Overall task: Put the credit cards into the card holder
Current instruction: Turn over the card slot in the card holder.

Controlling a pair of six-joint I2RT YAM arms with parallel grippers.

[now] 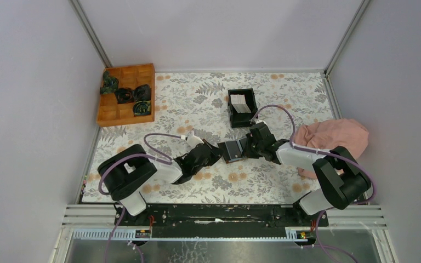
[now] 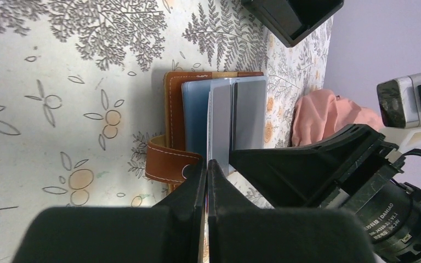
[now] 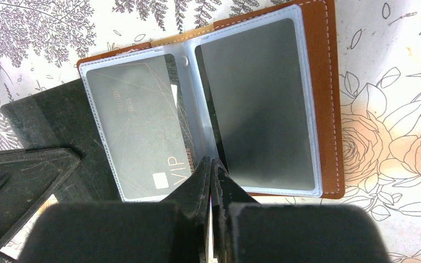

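The card holder (image 1: 231, 149) lies open mid-table between both grippers, brown leather (image 3: 323, 82) with clear sleeves. Its left sleeve holds a grey VIP card (image 3: 137, 131); the right sleeve (image 3: 257, 104) looks dark grey. My left gripper (image 2: 207, 163) is shut on the edge of a pale sleeve (image 2: 219, 126) of the holder, beside the brown strap (image 2: 164, 161). My right gripper (image 3: 210, 162) is shut on the edge of a clear sleeve, its tips at the holder's centre fold. More white credit cards (image 1: 240, 103) stand in the black box.
The black square box (image 1: 242, 116) sits just behind the holder. An orange wooden tray (image 1: 121, 114) with dark items is at the back left. A pink cloth (image 1: 334, 137) is bunched at the right edge. The floral mat (image 1: 197, 98) covers the table.
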